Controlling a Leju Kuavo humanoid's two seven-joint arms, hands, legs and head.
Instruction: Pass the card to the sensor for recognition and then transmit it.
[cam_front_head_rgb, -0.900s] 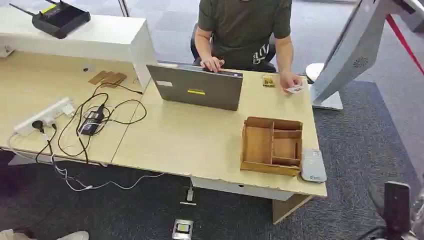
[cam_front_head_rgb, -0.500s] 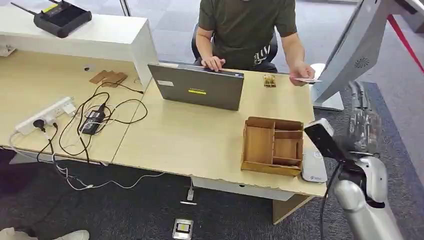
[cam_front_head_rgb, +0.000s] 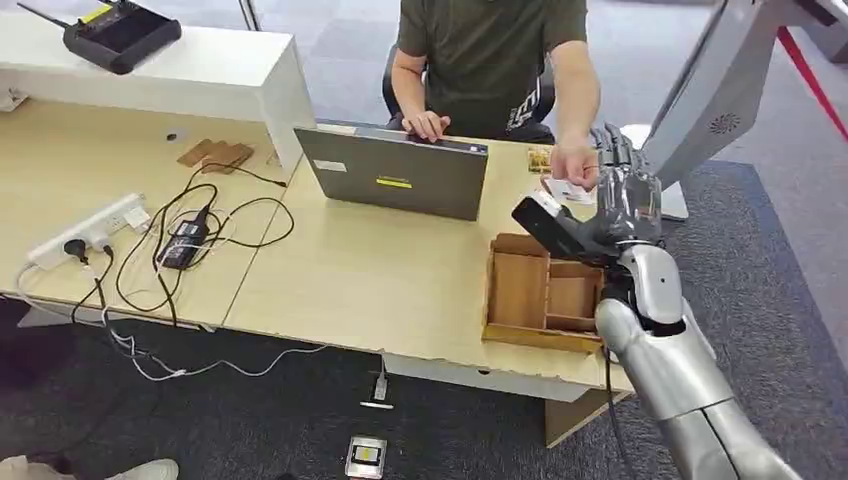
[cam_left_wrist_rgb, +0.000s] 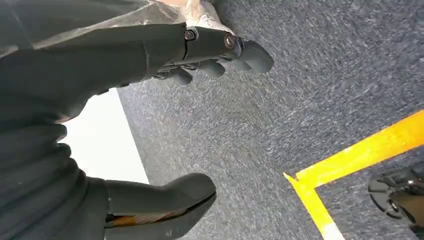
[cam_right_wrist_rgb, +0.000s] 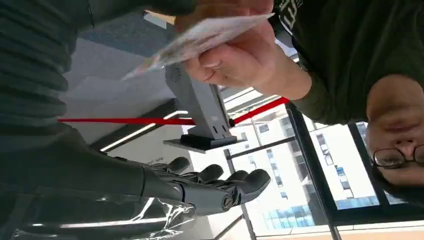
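A white card is pinched in a person's hand above the far right corner of the desk, just beside our right hand. In the right wrist view the card shows faint print that we cannot read, and it lies between the person's fingers, apart from our own. Our right hand is raised with its fingers spread wide and holds nothing.

Nearer than the card on the desk stands a wooden tray with several compartments; our right forearm hides its right edge. Behind the card a small yellowish object sits on the desk, too small for us to make out. Left of the card a grey laptop faces the person, its lid carrying a yellow label and a white sticker whose writing we cannot read. The person's shirt bears a light print, to the right of the laptop. Right of the card a grey kiosk leans up out of the frame, its screen cut off.

Far left of the card, a power strip and tangled cables lie on the desk.

Our left hand hangs above grey carpet beside yellow tape, fingers apart and holding nothing.
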